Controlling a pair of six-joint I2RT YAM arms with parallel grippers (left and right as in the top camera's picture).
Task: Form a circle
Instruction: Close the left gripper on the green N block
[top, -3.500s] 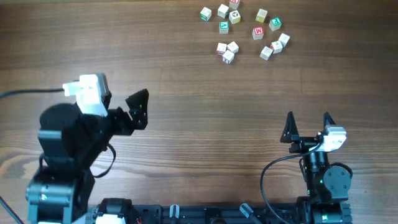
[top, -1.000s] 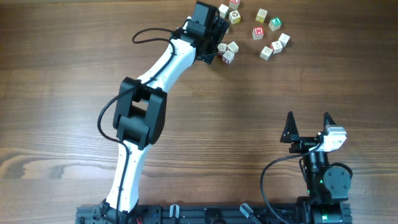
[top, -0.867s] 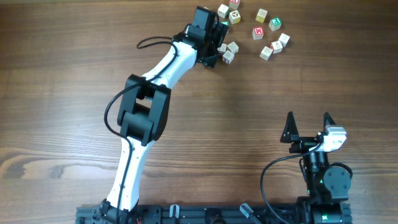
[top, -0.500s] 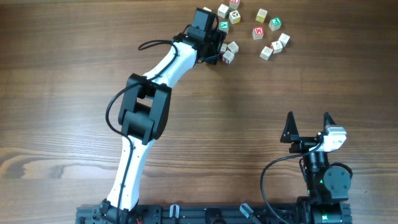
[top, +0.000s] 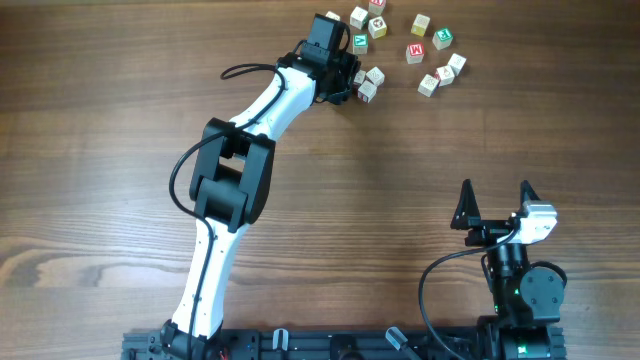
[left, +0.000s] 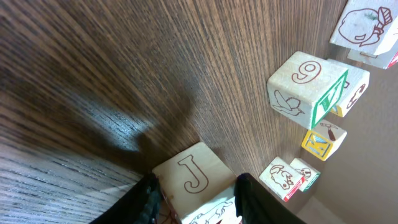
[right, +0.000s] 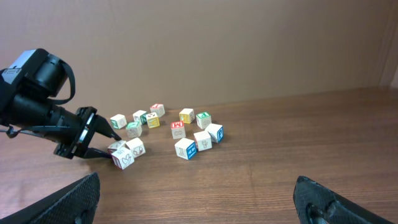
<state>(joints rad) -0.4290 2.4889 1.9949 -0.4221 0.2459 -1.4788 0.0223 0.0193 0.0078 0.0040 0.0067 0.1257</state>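
Wooden J cube (left: 193, 177) (pale, square-edged), grained table (left: 93, 62)

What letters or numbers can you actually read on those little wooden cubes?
"J": top face of the near cube, gripped between the left fingers.
"9": top face of the second cube, beyond it.
"M", in red, probably: on the red-lettered cube, seen from overhead.
Marks on the other cubes: mostly too small or blurred to read.
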